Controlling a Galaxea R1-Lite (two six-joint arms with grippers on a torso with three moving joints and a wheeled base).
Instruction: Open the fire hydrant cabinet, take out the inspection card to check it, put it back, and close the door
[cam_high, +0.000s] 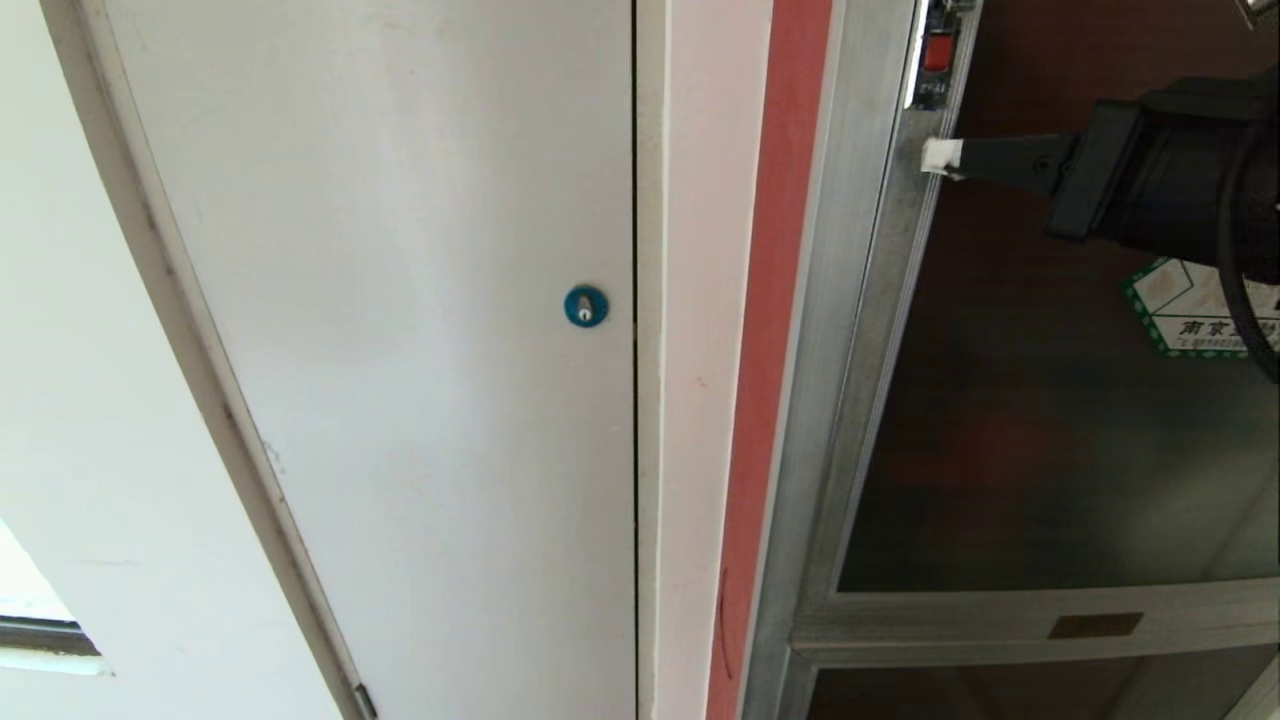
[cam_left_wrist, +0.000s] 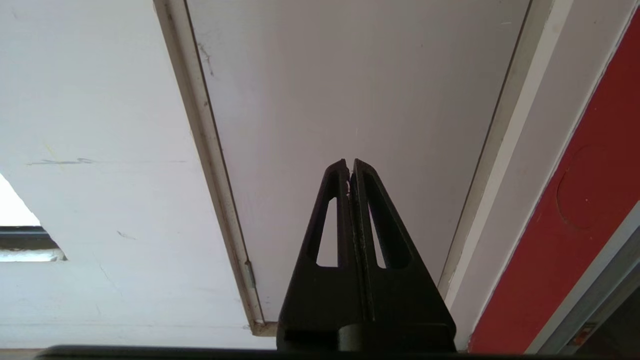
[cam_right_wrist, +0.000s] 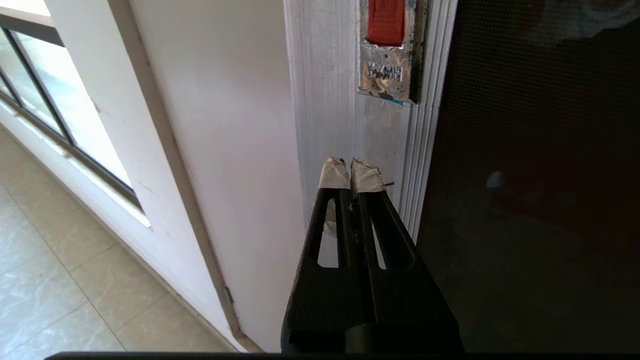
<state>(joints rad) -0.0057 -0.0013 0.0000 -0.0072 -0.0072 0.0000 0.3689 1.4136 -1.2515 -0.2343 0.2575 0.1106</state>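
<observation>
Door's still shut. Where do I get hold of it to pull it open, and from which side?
Probably at the red latch set in the door frame's left edge. The glass is flat, without a handle. Come straight on with the right gripper, now shut just below the latch.

Head camera faces the white panel (cam_high: 400, 350) and cabinet door (cam_high: 1050, 450) close up; both wrist cameras look along their fingers, sharing that white panel.

Even daylight, bright. Window (cam_right_wrist: 55, 115) blown out, likely source. White panel (cam_high: 400, 300) evenly lit, sharp. Dark glass door (cam_high: 1050, 430) dim, carries soft reflections. Head view straight edges bow near the frame sides.
</observation>
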